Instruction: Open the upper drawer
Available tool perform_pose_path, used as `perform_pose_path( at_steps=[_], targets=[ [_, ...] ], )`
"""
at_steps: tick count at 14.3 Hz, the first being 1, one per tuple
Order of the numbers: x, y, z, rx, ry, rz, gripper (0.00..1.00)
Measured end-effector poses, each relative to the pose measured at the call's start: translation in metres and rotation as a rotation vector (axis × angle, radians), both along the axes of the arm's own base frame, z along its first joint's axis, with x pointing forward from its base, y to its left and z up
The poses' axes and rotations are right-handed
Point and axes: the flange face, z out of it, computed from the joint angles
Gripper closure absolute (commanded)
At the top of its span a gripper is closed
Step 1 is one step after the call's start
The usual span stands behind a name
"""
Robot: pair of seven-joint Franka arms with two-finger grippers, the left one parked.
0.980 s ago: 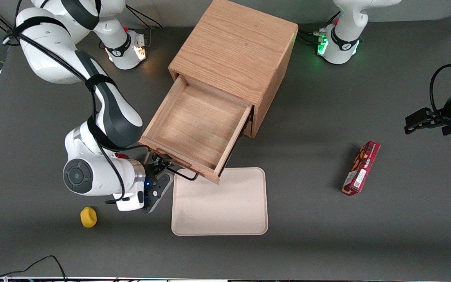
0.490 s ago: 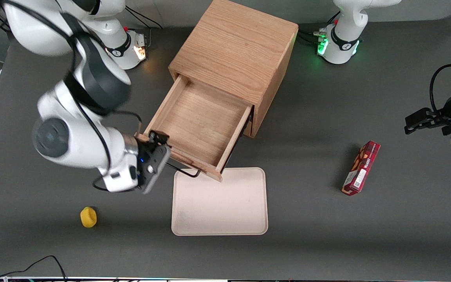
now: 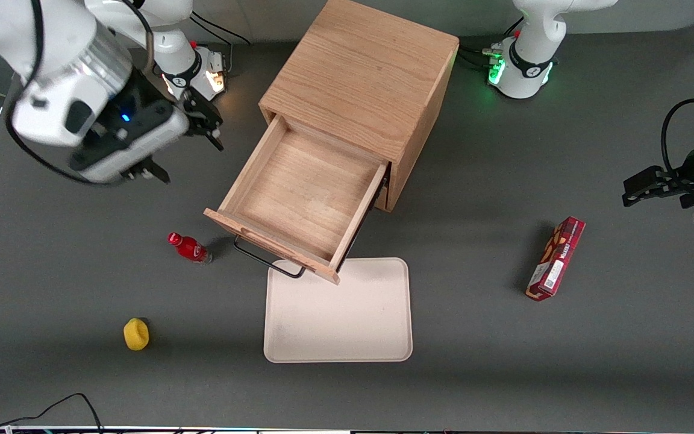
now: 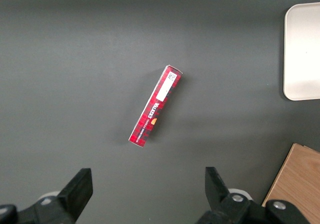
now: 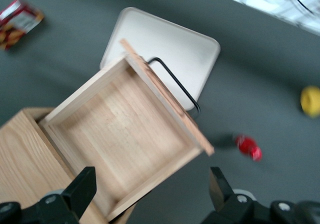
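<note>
The upper drawer (image 3: 302, 199) of the oak cabinet (image 3: 359, 78) stands pulled far out, and its inside is empty. Its black wire handle (image 3: 268, 262) hangs free over the tray's edge. My right gripper (image 3: 183, 150) is open and empty, raised high above the table, beside the drawer toward the working arm's end, and apart from the handle. In the right wrist view the drawer (image 5: 125, 129) and its handle (image 5: 175, 84) lie below the spread fingers of the gripper (image 5: 151, 191). The lower drawer is hidden under the upper one.
A cream tray (image 3: 338, 310) lies in front of the drawer. A small red bottle (image 3: 189, 247) stands beside the drawer front, and a yellow object (image 3: 136, 333) lies nearer the front camera. A red box (image 3: 556, 258) lies toward the parked arm's end.
My gripper has let go of the handle and risen up and away from the drawer front, farther from the front camera. The red bottle has come into sight. The drawer stays out.
</note>
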Motion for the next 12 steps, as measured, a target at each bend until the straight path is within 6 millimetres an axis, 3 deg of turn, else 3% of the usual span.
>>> perform_pose_path(
  at_steps=[1,3,5,6,7,9,12],
  targets=[
    [-0.007,-0.020,0.008,-0.034,0.023,-0.080,0.00],
    [-0.013,-0.084,0.015,-0.125,0.102,-0.222,0.00],
    [-0.015,-0.155,0.009,-0.189,0.199,-0.355,0.00],
    [-0.013,-0.179,-0.002,-0.202,0.222,-0.398,0.00],
    [-0.010,-0.190,-0.018,-0.206,0.222,-0.425,0.00],
    [-0.010,-0.192,-0.057,-0.198,0.177,-0.437,0.00],
    [-0.042,-0.193,-0.096,-0.154,0.140,-0.449,0.00]
  ],
)
